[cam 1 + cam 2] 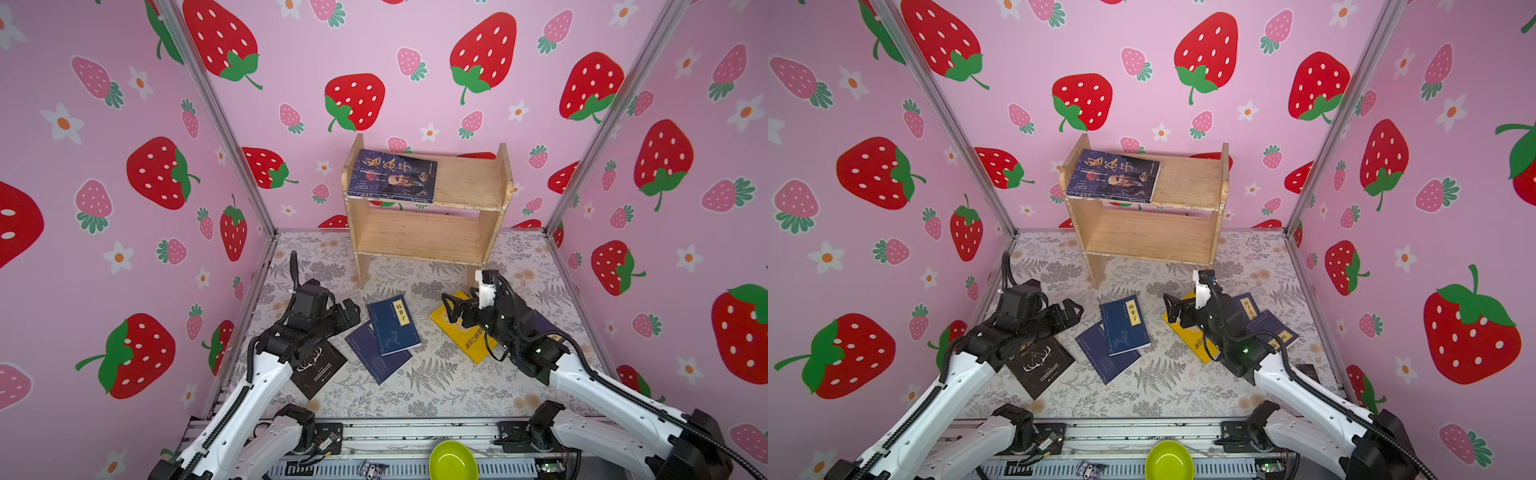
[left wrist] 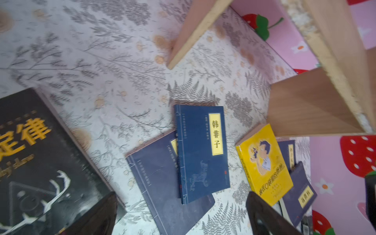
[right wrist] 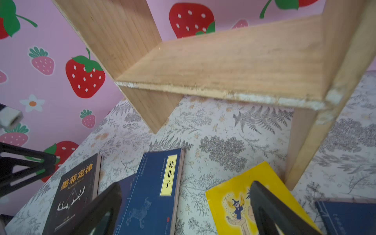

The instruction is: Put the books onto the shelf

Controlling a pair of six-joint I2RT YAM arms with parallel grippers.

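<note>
Table (image 1: 436,386), floral cover, carries most of the job. Shelf (image 1: 469,183) stands far centre by the back wall. It has 2 tiers: lower tier bare, upper tier w/ 1 book on its left half, right half free.

Left gripper (image 1: 354,316) hangs low at near left, jaws spread wide, nothing in them. Right gripper (image 1: 448,309) is likewise wide apart and empty, hovering over the far-left corner of the yellow book (image 1: 473,343).

Black book (image 1: 1040,365) lies flat at near left, partly under the left arm. Purple book (image 1: 392,176) lies flat on the upper tier. Yellow book lies flat right of centre. At centre, top navy (image 1: 392,324) sits askew on lower navy (image 1: 374,359). Right navies (image 1: 1273,332), 2 of them, overlap just right of the yellow book, partly hidden by the right arm.

Step, as judged: 1 of 7 shelved, 6 to go. Arms are between picks, and the right one is prob. lining up on the yellow book. Next move calls for the jaws to drop over a free edge. A thin flat book gives little to bite, so an edge likely needs lifting or sliding first.

Writing:
- Purple cover: 鬼谷子.
- Black cover: 墨菲定律, w/ a blurred Latin line beneath, approx. "Murphy's Law".
- Top navy label: 韩非子.
- Yellow book's text and the right navies' labels are unreadable.
</note>
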